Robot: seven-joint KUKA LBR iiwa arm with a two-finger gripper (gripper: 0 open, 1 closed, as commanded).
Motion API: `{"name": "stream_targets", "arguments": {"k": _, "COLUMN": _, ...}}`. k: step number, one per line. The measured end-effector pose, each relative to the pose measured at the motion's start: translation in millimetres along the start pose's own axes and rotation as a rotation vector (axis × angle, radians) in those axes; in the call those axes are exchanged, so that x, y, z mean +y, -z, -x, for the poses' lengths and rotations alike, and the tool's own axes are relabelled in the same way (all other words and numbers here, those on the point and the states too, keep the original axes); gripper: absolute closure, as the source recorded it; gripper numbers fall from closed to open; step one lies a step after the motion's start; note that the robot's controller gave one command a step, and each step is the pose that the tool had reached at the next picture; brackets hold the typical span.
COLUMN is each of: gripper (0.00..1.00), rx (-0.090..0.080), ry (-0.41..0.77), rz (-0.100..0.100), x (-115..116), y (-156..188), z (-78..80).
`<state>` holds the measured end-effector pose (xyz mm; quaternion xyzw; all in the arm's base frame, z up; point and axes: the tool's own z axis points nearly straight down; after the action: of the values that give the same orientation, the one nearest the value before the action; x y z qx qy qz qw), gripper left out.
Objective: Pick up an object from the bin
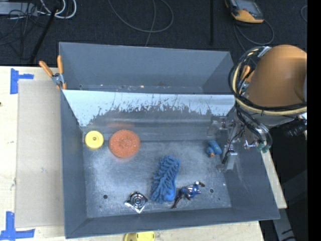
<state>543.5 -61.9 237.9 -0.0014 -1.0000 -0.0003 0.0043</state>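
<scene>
My gripper (229,151) hangs low at the bin's right side, close to the right wall. A small blue object with an orange end (213,148) lies on the bin floor just left of it, touching or nearly touching the gripper; I cannot tell which. A small blue and black piece with a shiny tip (189,191) lies further down, near the front wall.
A blue fuzzy cloth-like thing (165,177) lies at front centre with a shiny metal piece (136,201) to its left. An orange round pad (124,143) and a yellow disc (94,139) rest at the left. The arm's orange dome and cables loom over the right rim.
</scene>
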Motion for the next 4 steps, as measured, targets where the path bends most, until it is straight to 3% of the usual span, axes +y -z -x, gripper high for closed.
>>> {"name": "stream_targets", "arguments": {"k": 1, "gripper": 0.0, "rx": -0.004, "ry": 0.0, "rz": 0.0, "x": 0.2, "y": 2.8, "z": 0.3}}
{"name": "stream_targets", "arguments": {"k": 2, "gripper": 0.0, "rx": -0.009, "ry": 0.207, "rz": -0.002, "x": 2.2, "y": -4.0, "z": 8.2}}
{"name": "stream_targets", "arguments": {"k": 3, "gripper": 0.0, "rx": -0.013, "ry": 0.369, "rz": -0.004, "x": 47.8, "y": -55.9, "z": -11.8}}
{"name": "stream_targets", "arguments": {"k": 4, "gripper": 0.0, "rx": -0.008, "ry": 0.254, "rz": 0.003, "x": 62.9, "y": -102.7, "z": -23.6}}
